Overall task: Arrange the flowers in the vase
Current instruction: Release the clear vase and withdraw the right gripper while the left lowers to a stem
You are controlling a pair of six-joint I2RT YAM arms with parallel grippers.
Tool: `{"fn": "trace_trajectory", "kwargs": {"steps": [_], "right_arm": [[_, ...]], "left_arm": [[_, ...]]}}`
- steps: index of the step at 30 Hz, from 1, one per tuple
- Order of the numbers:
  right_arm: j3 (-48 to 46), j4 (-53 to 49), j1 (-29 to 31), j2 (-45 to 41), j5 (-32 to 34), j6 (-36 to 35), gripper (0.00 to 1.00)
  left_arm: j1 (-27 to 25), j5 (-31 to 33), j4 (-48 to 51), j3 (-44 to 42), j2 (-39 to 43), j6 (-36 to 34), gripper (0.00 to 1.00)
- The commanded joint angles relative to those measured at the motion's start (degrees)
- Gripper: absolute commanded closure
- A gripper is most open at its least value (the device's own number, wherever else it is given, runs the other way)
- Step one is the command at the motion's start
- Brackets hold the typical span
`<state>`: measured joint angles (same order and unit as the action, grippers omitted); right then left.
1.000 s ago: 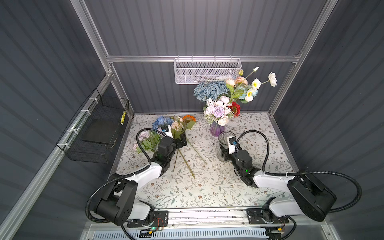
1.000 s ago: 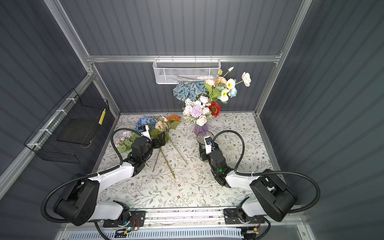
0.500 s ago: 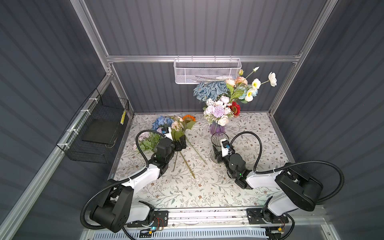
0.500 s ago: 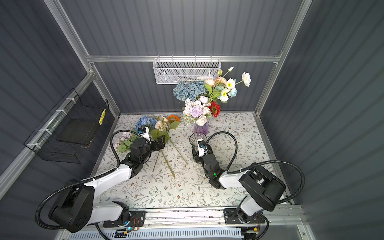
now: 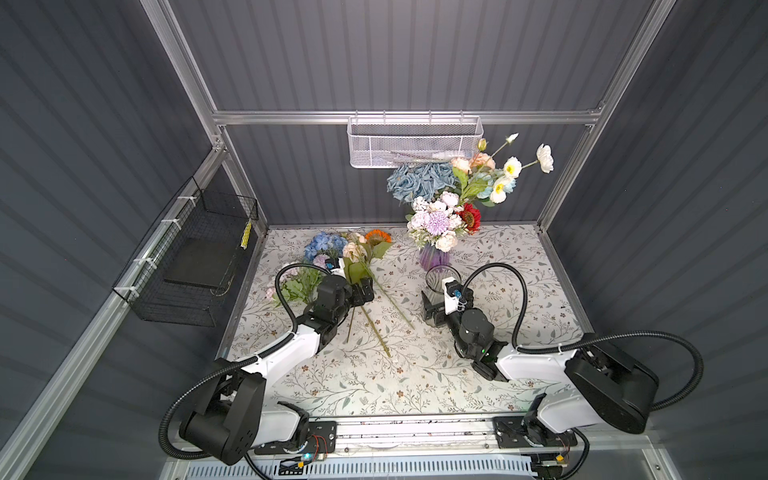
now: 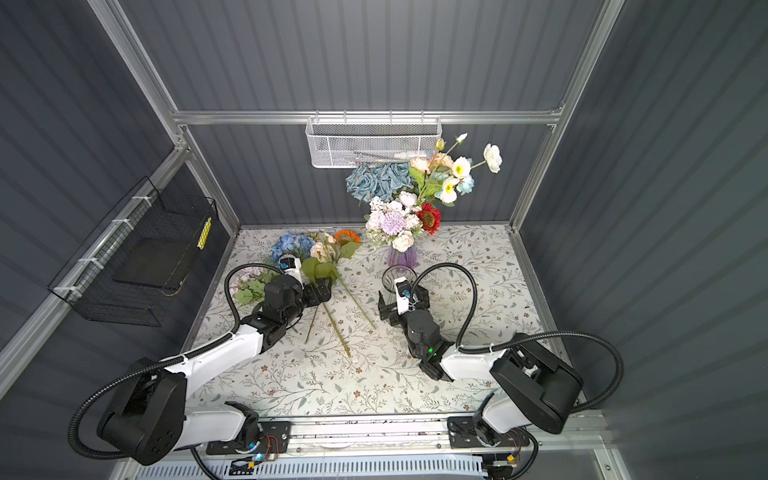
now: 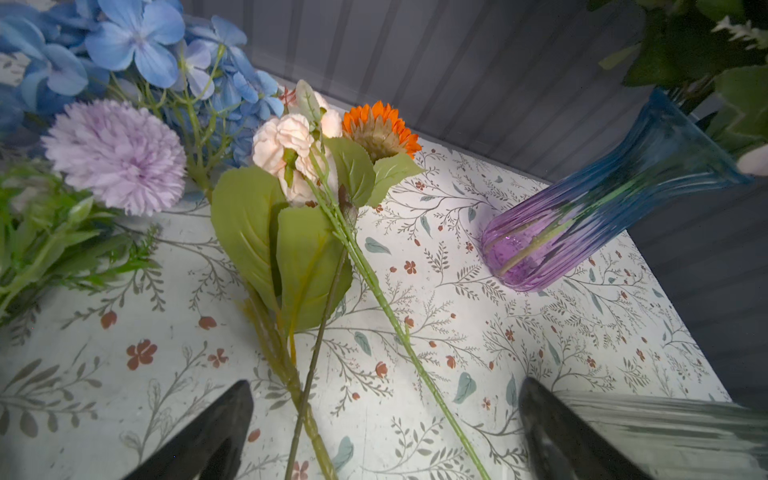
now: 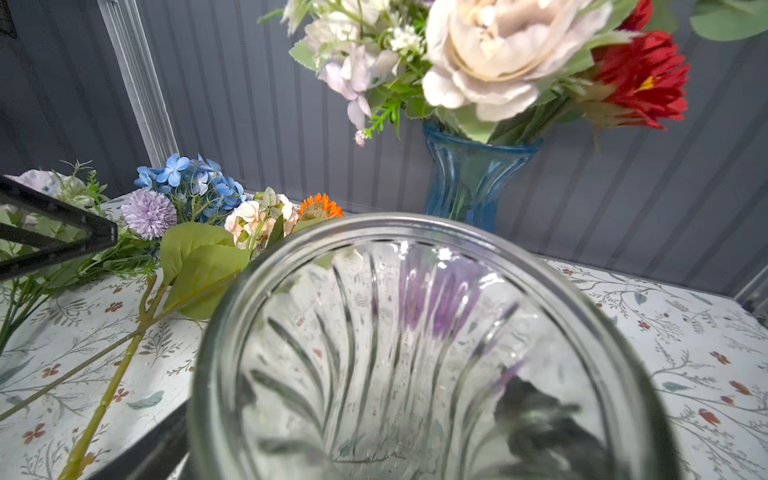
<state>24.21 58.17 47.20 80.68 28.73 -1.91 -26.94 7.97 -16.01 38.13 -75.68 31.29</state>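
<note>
Even overhead light brightens the tabletop [image 5: 374, 382] in both top views; the walls [image 5: 374, 54] are dim, shadows soft. In the right wrist view the close clear vase [image 8: 374, 332] is blurred, edges bent.

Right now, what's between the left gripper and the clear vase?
One loose flower stem crosses the gap, otherwise bare; seen in both top views.

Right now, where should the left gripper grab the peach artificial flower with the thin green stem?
Pinch the peach flower by its bare lower stem from straight above, jaws across it: it lies flat on the table, there splayed clear of neighbouring stems.
</note>
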Motion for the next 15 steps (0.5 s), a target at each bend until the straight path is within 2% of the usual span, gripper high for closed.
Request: {"fn": "trace_trajectory", "kwargs": {"steps": [1, 6, 10, 15], "right_arm": [[-1.20, -7.08, 0.35, -4.54, 2.24, 3.53, 0.01], [-2.57, -21.45, 0.05, -13.90, 4.48, 9.49, 0.01], [-2.91, -33.88, -2.33, -22.40, 2.14, 15.10, 0.01], [-2.77, -43.96, -8.33, -28.45, -0.25, 22.34, 0.01]], "left_arm": [[-3.46, 2.78, 4.76, 3.63, -1.91, 3.87, 0.00], [-9.37, 8.43, 5.77, 8.07, -8.11, 5.08, 0.00], [-10.10, 9.76, 6.45, 11.10, -14.27, 10.53, 0.00], [-10.41, 9.95, 3.09, 12.60, -20.39, 14.68, 0.02]]}}
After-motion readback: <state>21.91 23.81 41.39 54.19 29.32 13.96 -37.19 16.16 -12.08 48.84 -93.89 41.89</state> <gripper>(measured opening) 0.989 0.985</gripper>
